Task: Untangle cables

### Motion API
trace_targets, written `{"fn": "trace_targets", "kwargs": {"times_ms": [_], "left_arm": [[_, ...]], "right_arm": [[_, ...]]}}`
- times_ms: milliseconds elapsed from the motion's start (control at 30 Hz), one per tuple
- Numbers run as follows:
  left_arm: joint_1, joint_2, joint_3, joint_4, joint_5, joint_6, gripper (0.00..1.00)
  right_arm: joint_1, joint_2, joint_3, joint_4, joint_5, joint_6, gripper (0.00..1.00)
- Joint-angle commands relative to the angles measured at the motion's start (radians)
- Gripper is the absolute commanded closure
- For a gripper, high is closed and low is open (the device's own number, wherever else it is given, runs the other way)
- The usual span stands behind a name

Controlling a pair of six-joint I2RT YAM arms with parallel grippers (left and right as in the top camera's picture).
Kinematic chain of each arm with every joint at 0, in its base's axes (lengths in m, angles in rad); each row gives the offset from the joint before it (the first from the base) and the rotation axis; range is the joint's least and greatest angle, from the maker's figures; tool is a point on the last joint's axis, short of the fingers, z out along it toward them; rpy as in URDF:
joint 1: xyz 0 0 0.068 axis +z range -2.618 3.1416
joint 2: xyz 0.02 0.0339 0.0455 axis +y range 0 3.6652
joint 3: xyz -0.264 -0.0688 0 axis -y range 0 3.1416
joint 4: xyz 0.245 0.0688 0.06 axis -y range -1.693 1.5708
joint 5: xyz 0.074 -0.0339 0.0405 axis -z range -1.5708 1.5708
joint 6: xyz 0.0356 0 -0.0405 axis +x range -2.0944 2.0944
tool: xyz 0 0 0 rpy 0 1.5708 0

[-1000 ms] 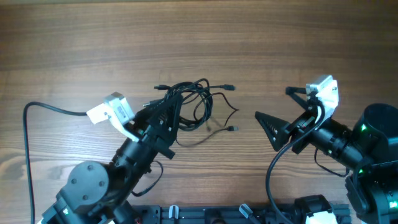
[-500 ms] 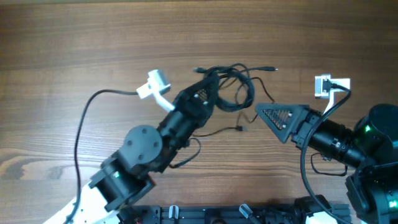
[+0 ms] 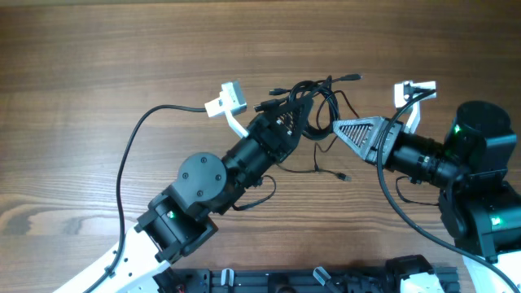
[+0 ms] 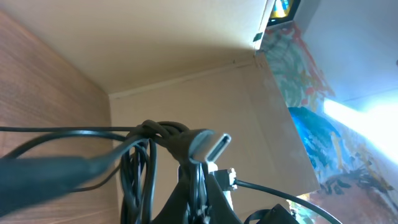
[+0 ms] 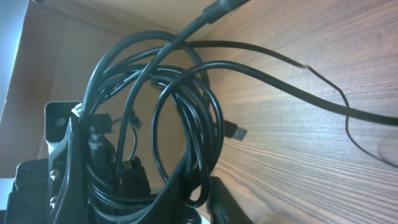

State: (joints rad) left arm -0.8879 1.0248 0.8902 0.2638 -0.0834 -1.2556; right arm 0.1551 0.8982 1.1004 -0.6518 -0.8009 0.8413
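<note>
We start behind the left claw (image 3: 295, 110), where a thick black arm lead (image 3: 134, 142) loops away over the brown wood-grain table (image 3: 98, 49). A white block-shaped mount (image 3: 228, 98) sits on the claw's wrist. The claw itself is a black two-fingered gripper reaching up and to the right. Its fingers are pressed together on the cables (image 3: 324, 98), a bundle of very thin black wires coiled in loose loops. In the left wrist view we see the wires gathered into a knot right at the fingertips, with a flat silver-mouthed plug (image 4: 211, 146) sticking up just past them.

The bundle sits between the two claws, at the left claw's tips. One thin strand runs out above the right claw's tip to a small plug end (image 3: 354, 77). Another trails down to a loose end (image 3: 345, 175) on the wood, below and between both claws.

The right claw (image 3: 337, 127), a black wedge seen from above, meets the loops with its tip. In its wrist view the coils drop between its two fingers, which stand close about them; whether they pinch the wires we cannot tell. Just beyond those fingers a tiny connector (image 5: 236, 132) shows against the wood.
</note>
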Motion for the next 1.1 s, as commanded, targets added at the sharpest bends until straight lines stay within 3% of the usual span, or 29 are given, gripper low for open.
{"fn": "trace_targets", "kwargs": {"times_ms": [0, 100, 267, 300, 467, 567, 700, 867, 933, 1067], "left_arm": [[-0.005, -0.004, 0.013, 0.010, 0.012, -0.010, 0.96], [-0.005, -0.003, 0.013, 0.016, -0.004, -0.010, 0.96], [-0.027, -0.003, 0.013, 0.040, -0.003, -0.011, 0.96], [-0.035, -0.003, 0.013, 0.041, -0.003, -0.010, 0.96], [-0.040, -0.004, 0.013, 0.040, -0.004, -0.010, 0.96], [-0.018, -0.004, 0.013, 0.035, -0.005, -0.009, 0.95], [0.053, -0.006, 0.013, -0.078, -0.011, 0.005, 0.57], [0.118, -0.093, 0.013, -0.313, -0.004, 0.372, 0.15], [0.136, -0.149, 0.013, -0.425, -0.023, 0.466, 0.07], [0.150, -0.207, 0.013, -0.552, -0.011, 0.476, 0.10]], "right_arm": [[0.001, 0.005, 0.004, 0.006, -0.006, -0.030, 0.27], [0.001, 0.005, 0.004, 0.008, -0.010, -0.026, 0.17], [0.001, 0.006, 0.004, 0.080, -0.009, 0.016, 0.19], [0.001, 0.006, 0.004, 0.097, -0.010, 0.027, 0.27], [0.001, 0.006, 0.004, 0.113, -0.009, 0.029, 0.91], [0.001, 0.005, 0.004, 0.113, -0.009, 0.019, 0.96], [0.000, 0.005, 0.004, 0.126, 0.004, -0.207, 0.96], [0.000, 0.005, 0.004, 0.044, 0.131, -0.584, 0.96], [0.000, 0.005, 0.004, 0.053, 0.131, -0.675, 0.96], [0.000, 0.005, 0.004, 0.092, 0.130, -0.789, 0.96]]}}
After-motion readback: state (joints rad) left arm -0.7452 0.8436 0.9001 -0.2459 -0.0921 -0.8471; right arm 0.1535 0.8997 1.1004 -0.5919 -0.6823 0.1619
